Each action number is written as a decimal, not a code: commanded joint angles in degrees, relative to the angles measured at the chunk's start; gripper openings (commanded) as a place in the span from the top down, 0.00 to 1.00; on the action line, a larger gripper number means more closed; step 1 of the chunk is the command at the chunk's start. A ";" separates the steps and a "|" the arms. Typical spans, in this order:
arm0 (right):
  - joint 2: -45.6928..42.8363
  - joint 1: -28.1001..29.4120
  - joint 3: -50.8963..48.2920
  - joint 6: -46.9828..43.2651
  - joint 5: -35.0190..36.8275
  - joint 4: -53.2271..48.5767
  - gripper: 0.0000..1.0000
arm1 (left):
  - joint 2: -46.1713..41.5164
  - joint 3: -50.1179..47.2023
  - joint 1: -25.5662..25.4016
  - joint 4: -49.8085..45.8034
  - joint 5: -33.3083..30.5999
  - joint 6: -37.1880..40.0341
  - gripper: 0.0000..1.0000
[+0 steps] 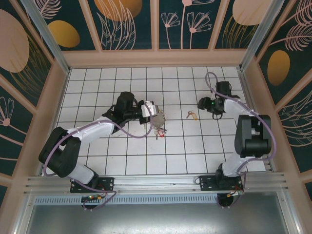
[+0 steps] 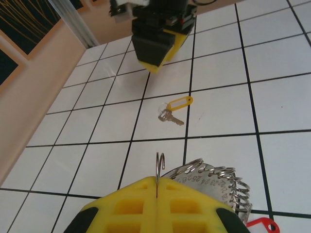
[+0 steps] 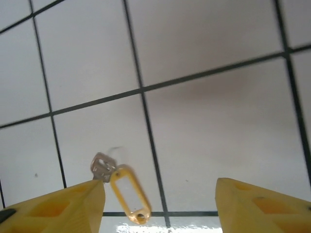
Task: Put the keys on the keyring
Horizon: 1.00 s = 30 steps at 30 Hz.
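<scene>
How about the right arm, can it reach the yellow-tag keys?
Probably yes: the right gripper hangs open just beside the keys, which lie loose on bare tile, nothing in between.

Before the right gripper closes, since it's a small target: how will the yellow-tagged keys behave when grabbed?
The keys lie flat on smooth tile, so a nudge would probably slide them, not roll them. The yellow tag looks loosely linked, so it likely dangles once lifted. Small and thin, they seem light; the open right gripper may catch only one piece.
</scene>
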 commanded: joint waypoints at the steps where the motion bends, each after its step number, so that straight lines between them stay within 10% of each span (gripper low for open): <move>1: 3.61 1.85 6.51 -4.82 -2.86 -8.84 0.43 | 0.41 -0.12 0.52 4.54 3.82 -3.37 1.00; 22: 14.88 6.01 11.50 -9.08 -6.19 -13.49 0.84 | 2.26 1.96 0.78 0.33 5.16 -0.02 1.00; 30: 16.28 7.07 12.18 -8.49 -6.44 -12.16 0.75 | 1.44 0.77 0.78 0.53 5.20 1.13 1.00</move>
